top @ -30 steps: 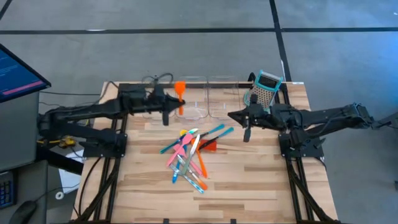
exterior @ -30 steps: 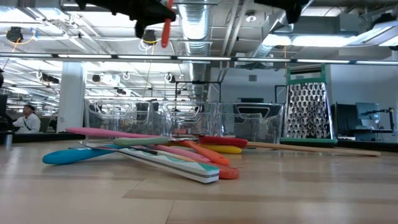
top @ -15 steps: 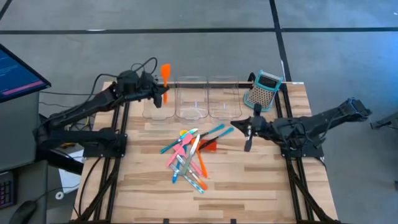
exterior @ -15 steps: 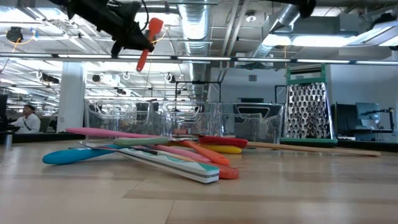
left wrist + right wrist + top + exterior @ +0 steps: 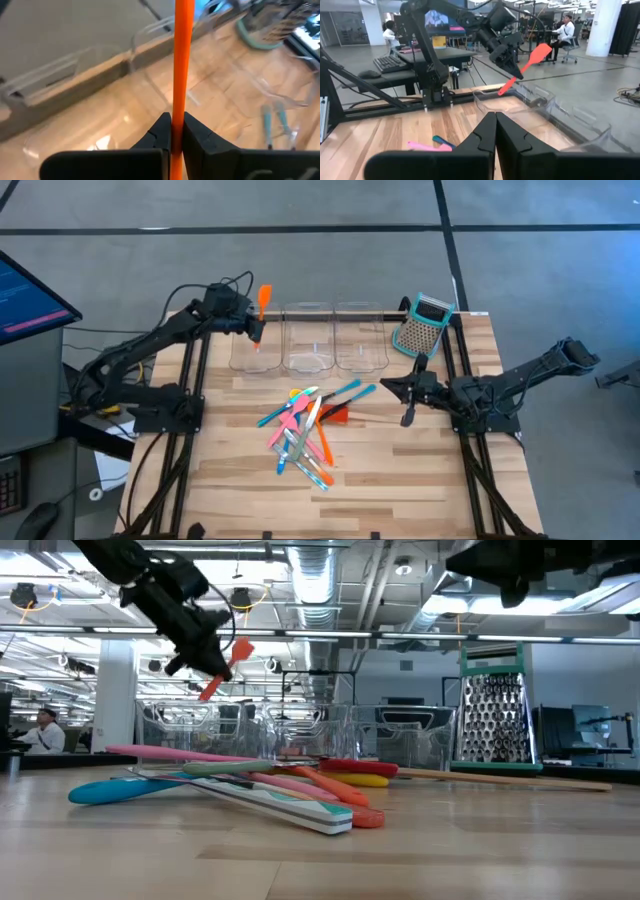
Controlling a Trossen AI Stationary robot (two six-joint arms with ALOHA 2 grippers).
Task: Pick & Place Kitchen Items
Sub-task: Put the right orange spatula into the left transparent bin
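One orange spatula [image 5: 262,308] is up in the air, pinched by its handle between the fingers of the left gripper [image 5: 254,330], with its blade end pointing up and away from the arm. It hangs tilted above the leftmost of three clear bins [image 5: 254,351] that stand in a row along the far side of the bench [image 5: 400,470]. In the left wrist view the orange handle [image 5: 182,65] runs straight out between the two dark fingers [image 5: 161,131], which are clamped tight on it. The other utensils [image 5: 303,430] lie crossed over one another in a loose pile near the middle of the bench: pink, teal, blue, yellow, orange and red pieces. A box grater [image 5: 423,323] stands at the far right corner, beside the rightmost bin [image 5: 358,340]. The right gripper [image 5: 408,416] hovers above the bench to the right of the pile, its fingers [image 5: 485,131] pressed together with nothing between them.
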